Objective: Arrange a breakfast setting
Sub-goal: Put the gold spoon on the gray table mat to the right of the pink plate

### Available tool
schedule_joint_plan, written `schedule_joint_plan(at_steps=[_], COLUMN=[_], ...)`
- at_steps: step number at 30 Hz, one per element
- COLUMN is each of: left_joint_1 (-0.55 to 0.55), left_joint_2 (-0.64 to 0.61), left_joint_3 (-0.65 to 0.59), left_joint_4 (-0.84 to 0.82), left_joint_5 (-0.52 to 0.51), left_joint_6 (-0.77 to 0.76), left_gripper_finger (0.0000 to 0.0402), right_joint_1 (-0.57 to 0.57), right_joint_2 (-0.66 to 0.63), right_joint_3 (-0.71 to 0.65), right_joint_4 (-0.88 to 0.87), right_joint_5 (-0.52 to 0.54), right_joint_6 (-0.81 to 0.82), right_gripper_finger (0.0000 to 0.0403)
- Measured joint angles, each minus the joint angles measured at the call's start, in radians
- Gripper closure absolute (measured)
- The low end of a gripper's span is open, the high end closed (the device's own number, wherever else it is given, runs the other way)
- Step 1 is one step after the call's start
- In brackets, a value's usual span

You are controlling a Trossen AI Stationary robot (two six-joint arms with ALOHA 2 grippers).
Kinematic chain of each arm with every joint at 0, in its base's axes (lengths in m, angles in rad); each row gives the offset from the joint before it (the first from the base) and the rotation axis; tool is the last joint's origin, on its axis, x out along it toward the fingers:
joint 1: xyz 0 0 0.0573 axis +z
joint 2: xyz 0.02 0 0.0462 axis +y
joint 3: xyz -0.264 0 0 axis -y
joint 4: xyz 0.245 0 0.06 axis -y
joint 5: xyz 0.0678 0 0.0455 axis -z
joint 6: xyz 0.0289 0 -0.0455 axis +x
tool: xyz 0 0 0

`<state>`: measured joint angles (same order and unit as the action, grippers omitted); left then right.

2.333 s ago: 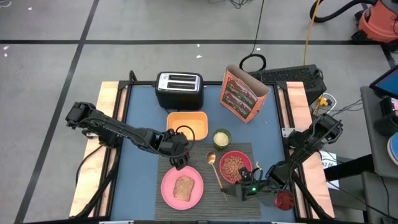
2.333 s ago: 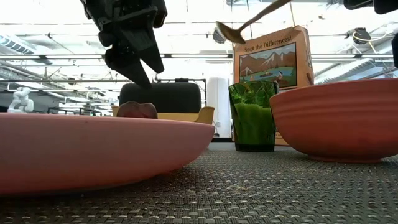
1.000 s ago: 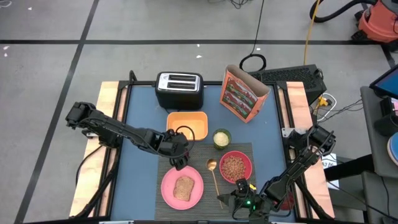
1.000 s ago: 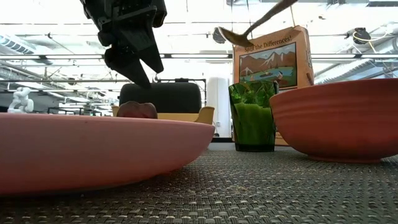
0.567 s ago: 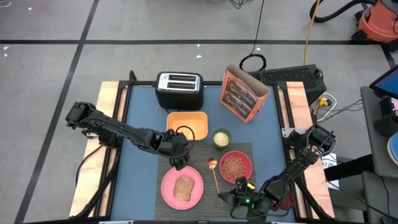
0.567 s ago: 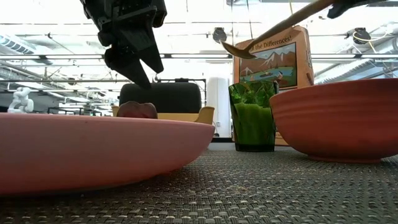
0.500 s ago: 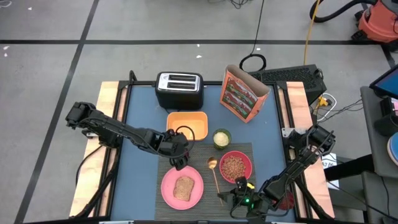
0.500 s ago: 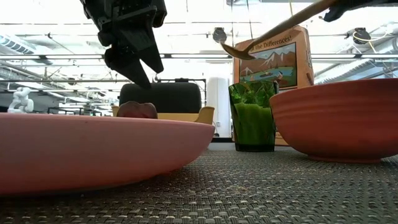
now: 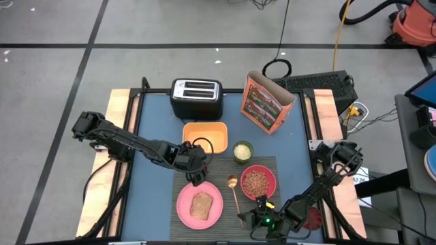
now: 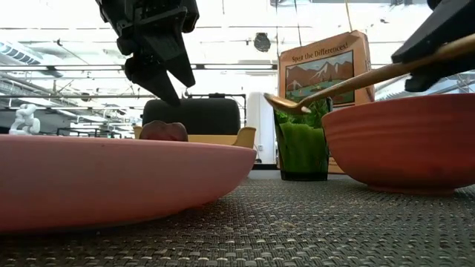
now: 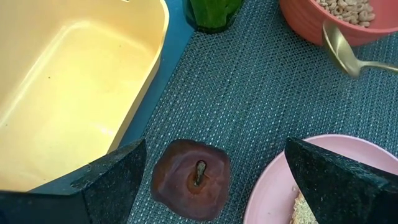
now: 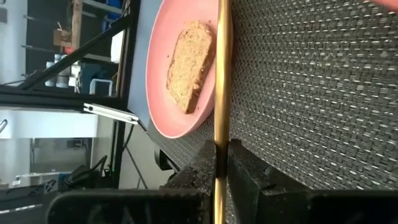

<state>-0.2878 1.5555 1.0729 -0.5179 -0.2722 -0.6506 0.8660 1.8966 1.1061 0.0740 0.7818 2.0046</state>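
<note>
- The right gripper point(image 9: 262, 219), at the placemat's point(image 9: 214, 178) near edge, is pinching the gold spoon point(image 9: 234, 192) by its handle end.
- The spoon is running lengthwise between the pink plate point(image 9: 182, 204) and the pink bowl point(image 9: 268, 177), tilted above the mat.
- The left gripper point(image 11: 211, 180) is hanging wide open over the dark-red fruit point(image 11: 191, 179).

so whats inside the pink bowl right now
The pink bowl holds brown cereal pieces, seen from above and in the left wrist view. The gold spoon is beside it, not in it. Whatever lies beneath the cereal is hidden.
</note>
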Motion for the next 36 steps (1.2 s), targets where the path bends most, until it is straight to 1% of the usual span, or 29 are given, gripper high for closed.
schedule_joint_plan(at_steps=[4,7,11,18,22,25,36], left_joint_1=[0.0,0.0,0.0,0.0,0.0,0.0,0.0], left_joint_2=[0.0,0.0,0.0,0.0,0.0,0.0,0.0], left_joint_3=[0.0,0.0,0.0,0.0,0.0,0.0,0.0], left_joint_4=[0.0,0.0,0.0,0.0,0.0,0.0,0.0], left_joint_5=[0.0,0.0,0.0,0.0,0.0,0.0,0.0], left_joint_6=[0.0,0.0,0.0,0.0,0.014,0.016,0.016], left_gripper_finger=[0.0014,0.0014,0.0014,0.0014,0.0014,0.0014,0.0014], right_joint_1=[-0.003,-0.009,-0.028,-0.074,-0.095,-0.102,-0.106], right_joint_2=[0.002,0.002,0.002,0.002,0.002,0.002,0.002], right_joint_3=[0.0,0.0,0.0,0.0,0.0,0.0,-0.005], right_joint_4=[0.001,-0.033,-0.055,-0.057,-0.057,-0.061,-0.082], right_joint_5=[0.002,-0.005,-0.074,-0.228,-0.292,-0.314,-0.318], right_joint_6=[-0.004,0.007,0.041,0.071,0.08,0.098,0.282], right_gripper_finger=[0.0385,0.0385,0.0385,0.0384,0.0382,0.0382,0.0381])
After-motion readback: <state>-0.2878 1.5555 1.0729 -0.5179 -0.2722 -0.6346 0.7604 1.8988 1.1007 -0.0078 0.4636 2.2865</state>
